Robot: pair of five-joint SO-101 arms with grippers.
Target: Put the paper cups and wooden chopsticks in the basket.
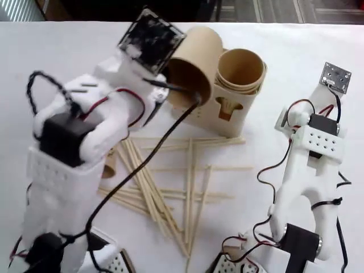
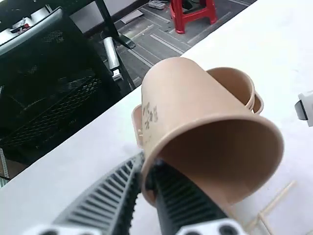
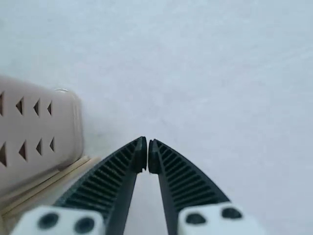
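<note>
My left gripper is shut on the rim of a tan paper cup, which it holds tilted with the mouth facing the camera. From above, this cup hangs over the left part of the beige basket. A stack of paper cups stands in the basket's right part. Several wooden chopsticks lie scattered on the white table in front of the basket. A small cup peeks out from under the left arm. My right gripper is shut on nothing, low over the table beside the basket.
Chopsticks lie along the basket's base close to the right gripper. A black cable hangs across the chopstick pile. Beyond the table's far edge stand a black chair and a red stool.
</note>
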